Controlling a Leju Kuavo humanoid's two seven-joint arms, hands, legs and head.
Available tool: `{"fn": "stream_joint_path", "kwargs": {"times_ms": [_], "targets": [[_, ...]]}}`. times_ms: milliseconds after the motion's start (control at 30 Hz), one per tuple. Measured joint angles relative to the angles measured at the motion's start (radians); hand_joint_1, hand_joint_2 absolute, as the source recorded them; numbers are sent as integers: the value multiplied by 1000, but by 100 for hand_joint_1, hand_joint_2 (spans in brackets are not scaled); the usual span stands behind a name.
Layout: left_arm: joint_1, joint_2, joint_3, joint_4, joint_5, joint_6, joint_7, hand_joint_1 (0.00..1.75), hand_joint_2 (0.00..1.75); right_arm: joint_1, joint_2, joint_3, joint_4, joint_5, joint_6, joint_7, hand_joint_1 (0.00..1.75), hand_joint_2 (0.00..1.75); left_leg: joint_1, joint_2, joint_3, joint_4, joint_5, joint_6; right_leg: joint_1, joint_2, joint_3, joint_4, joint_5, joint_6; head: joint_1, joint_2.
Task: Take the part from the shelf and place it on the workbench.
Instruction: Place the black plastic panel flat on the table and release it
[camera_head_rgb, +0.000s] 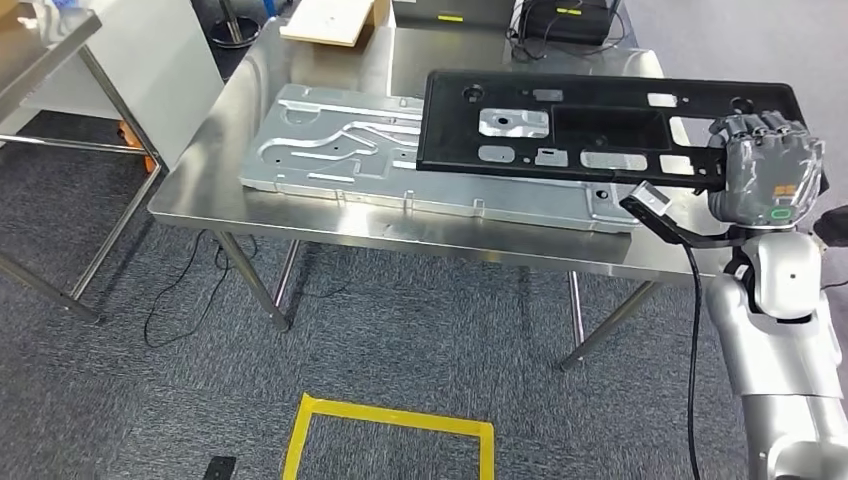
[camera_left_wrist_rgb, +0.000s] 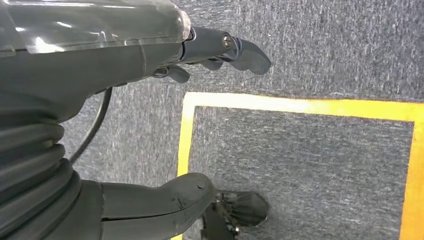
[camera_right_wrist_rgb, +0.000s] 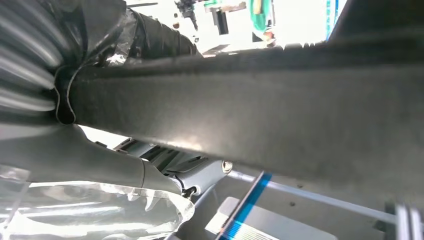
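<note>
Right hand (camera_head_rgb: 765, 168) wrapped around the right end of the black panel (camera_head_rgb: 600, 125), fingers (camera_head_rgb: 752, 127) curled over its near edge, gripping it. Panel held flat above the steel workbench (camera_head_rgb: 300, 215), partly over the silver metal sheet (camera_head_rgb: 340, 150) lying there; hard to tell whether touching the sheet or just above it. Seen close from the right wrist as a broad dark bar (camera_right_wrist_rgb: 250, 115) across the hand. Left hand (camera_left_wrist_rgb: 125, 120) hanging over grey carpet (camera_left_wrist_rgb: 325, 45) and yellow floor tape (camera_left_wrist_rgb: 300, 106), fingers (camera_left_wrist_rgb: 240, 52) and thumb (camera_left_wrist_rgb: 165, 200) apart, holding nothing. Wooden board (camera_head_rgb: 330, 22) at the far edge of the bench, well apart from the panel
</note>
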Motion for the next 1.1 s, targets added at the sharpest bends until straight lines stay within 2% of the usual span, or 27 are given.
{"fn": "stream_joint_path", "kwargs": {"times_ms": [67, 133, 167, 233, 267, 300, 333, 367, 400, 433, 467, 567, 633, 667, 733, 767, 800, 833, 900, 933, 967, 1000, 1033, 1100], "targets": [[-1, 0, 0, 0, 0, 0, -1, 0, 175, 3, -3, -4, -4, 0, -1, 0, 175, 175, -1, 2, 6, -2, -7, -12, -5, 2, 11, -14, 0, -3, 0, 0], [-2, 0, 0, 0, 0, 0, -1, 0, 175, 6, -5, -11, -7, 0, -2, 2, 175, 175, -2, 3, -13, 45, -35, -21, -13, 0, 26, -29, 0, -10, 0, 0], [-2, 0, 0, 0, 0, 0, -1, 0, 175, 8, -6, -15, -7, 0, -2, 3, 175, 175, 1, 3, -39, 98, -59, -24, -14, -1, 31, -32, -2, -13, 0, 0], [0, 0, 0, 0, 0, 0, -1, 0, 175, 12, -6, -20, -6, 2, -2, 3, 175, 175, 6, 3, -112, 226, -106, -31, -14, -2, 37, -31, -9, -17, 0, 0], [1, 0, 0, 0, 1, 0, -1, 0, 175, 15, -6, -22, -4, 3, -2, 3, 175, 175, 7, 3, -138, 264, -109, -34, -14, -1, 40, -31, -13, -17, 0, 0], [2, 1, 0, 0, 1, 0, -1, 0, 175, 20, -6, -23, -3, 5, -2, 3, 175, 175, 9, 3, -148, 265, -91, -36, -15, 0, 44, -29, -18, -16, 0, 0], [2, 2, 0, 0, 1, 0, -1, 0, 175, 24, -6, -24, -1, 6, -2, 3, 175, 175, 10, 3, -137, 228, -56, -37, -15, 0, 50, -27, -23, -14, 0, 0], [1, 2, 0, 0, 1, 0, -1, 0, 175, 27, -6, -24, 0, 7, -2, 2, 175, 175, 11, 3, -111, 158, -12, -37, -16, 1, 56, -24, -30, -11, 0, 0], [1, 3, 0, 0, 1, 0, -1, 0, 175, 30, -6, -24, 1, 8, -2, 1, 175, 175, 11, 3, -82, 91, 20, -36, -15, 2, 61, -21, -37, -7, 0, 0], [0, 3, 0, 0, 1, 0, -1, 0, 175, 31, -6, -25, 1, 8, -2, 0, 175, 175, 10, 3, -59, 40, 40, -33, -14, 2, 63, -17, -42, -2, 0, 0], [-1, 4, 0, 0, 1, 0, 0, 0, 175, 33, -6, -25, 1, 8, -2, -2, 175, 175, 9, 2, -45, 10, 46, -30, -13, 3, 63, -15, -46, 3, 0, 0], [-1, 3, 0, 0, 0, -1, 0, 0, 175, 43, -4, -24, 1, 15, -2, -17, 175, 175, 6, 1, -39, -3, 42, -15, -15, 3, 63, -17, -49, 18, 0, 0], [-2, 3, 0, 0, -1, -2, 0, 0, 175, 50, -3, -21, 1, 23, -1, -37, 175, 175, 10, 1, -30, -14, 44, -3, -18, 2, 50, 14, -69, 27, 0, 0], [-4, 3, 0, 0, -2, -2, 0, 0, 175, 53, -2, -19, 1, 25, 1, -49, 175, 175, 12, 1, -25, -18, 43, 2, -19, 1, 26, 61, -92, 31, 0, 0], [-8, 3, 0, 0, -5, -4, 2, 0, 175, 57, 2, -9, 4, 29, 6, -72, 175, 175, 12, 1, -21, -19, 38, 8, -21, 1, -49, 193, -140, 37, 0, 0], [-9, 3, 0, 0, -7, -6, 3, 0, 175, 60, 5, -2, 6, 33, 9, -82, 175, 175, 11, 1, -17, -19, 34, 9, -23, 1, -83, 245, -150, 40, 0, 0], [-10, 3, 0, 0, -8, -8, 5, 0, 175, 62, 8, 7, 9, 37, 12, -90, 175, 175, 11, 1, -12, -18, 30, 8, -25, 1, -102, 263, -139, 41, 0, 0], [-10, 2, 0, 0, -8, -9, 6, 0, 175, 63, 10, 16, 11, 42, 15, -99, 175, 175, 11, 0, -5, -18, 25, 7, -26, 1, -101, 243, -110, 41, 0, 0], [-11, 1, -1, 0, -10, -10, 9, 0, 175, 57, 14, 36, 17, 53, 22, -114, 175, 175, 12, -1, 11, -18, 13, 1, -29, 0, -53, 119, -25, 37, 0, 0], [-13, 1, -2, 0, -12, -11, 10, 0, 175, 51, 17, 47, 20, 59, 27, -120, 175, 175, 11, -2, 16, -17, 8, -3, -26, 0, -27, 57, 2, 34, 0, 0], [-16, 1, -2, 0, -14, -11, 11, 0, 175, 44, 21, 58, 24, 67, 31, -124, 175, 175, 10, -2, 17, -17, 4, -9, -24, 0, -10, 16, 15, 30, 0, 0], [-18, 1, -2, 0, -15, -11, 12, 0, 175, 38, 25, 70, 28, 76, 33, -126, 175, 175, 9, -2, 17, -18, 1, -15, -20, 1, -2, -2, 12, 26, 0, 0], [-21, 1, -2, 0, -16, -11, 13, 0, 175, 33, 29, 81, 33, 87, 34, -127, 175, 175, 9, -2, 17, -20, 0, -21, -16, 1, -1, -7, 7, 21, 0, 0], [-24, 1, -2, 0, -16, -11, 14, 0, 175, 29, 35, 100, 42, 105, 34, -125, 175, 175, 10, -1, 20, -19, -8, -33, -19, 2, 5, -14, 3, 10, 0, 0]]}}
